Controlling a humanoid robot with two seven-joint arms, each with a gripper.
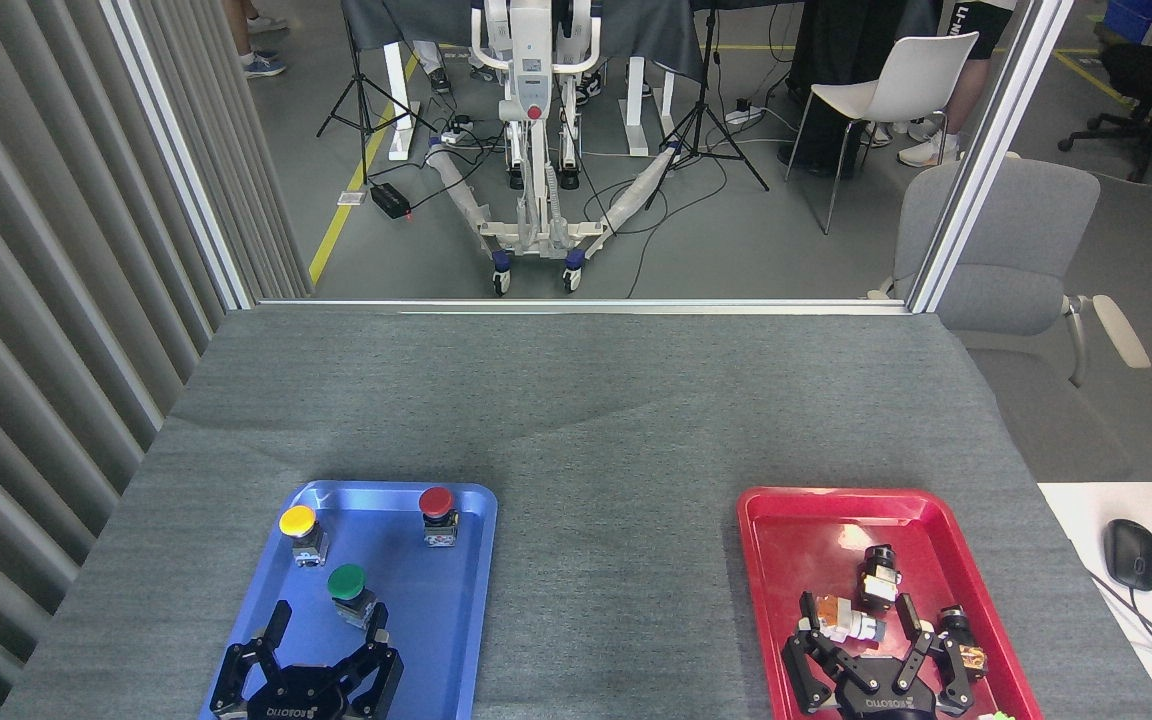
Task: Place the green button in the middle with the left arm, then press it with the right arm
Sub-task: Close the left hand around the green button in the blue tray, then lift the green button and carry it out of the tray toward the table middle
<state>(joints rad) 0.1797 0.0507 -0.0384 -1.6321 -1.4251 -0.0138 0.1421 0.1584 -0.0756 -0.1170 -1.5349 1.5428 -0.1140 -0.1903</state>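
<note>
From my head camera, looking down over the table, the green button stands upright in the near half of the blue tray, nearer me than the yellow button and the red button. My left gripper hangs over the tray's near end with its fingers spread wide and nothing in them; one fingertip sits just beside the button's grey body on the right, the other finger stands well off to the left. My right gripper is over the near end of the red tray, fingers also spread and empty, close among the small parts lying there.

As I judge it, the step in hand is the approach to grasp. To do it well I would centre the left gripper on the button, since it looks offset to the left of it, then lower until the fingers bracket the squat metal body below the cap. Closing on the domed cap would likely slip. A gentle squeeze and a straight lift should clear the tray rim before I carry it right to the middle, the bare grey cloth between the trays.
</note>
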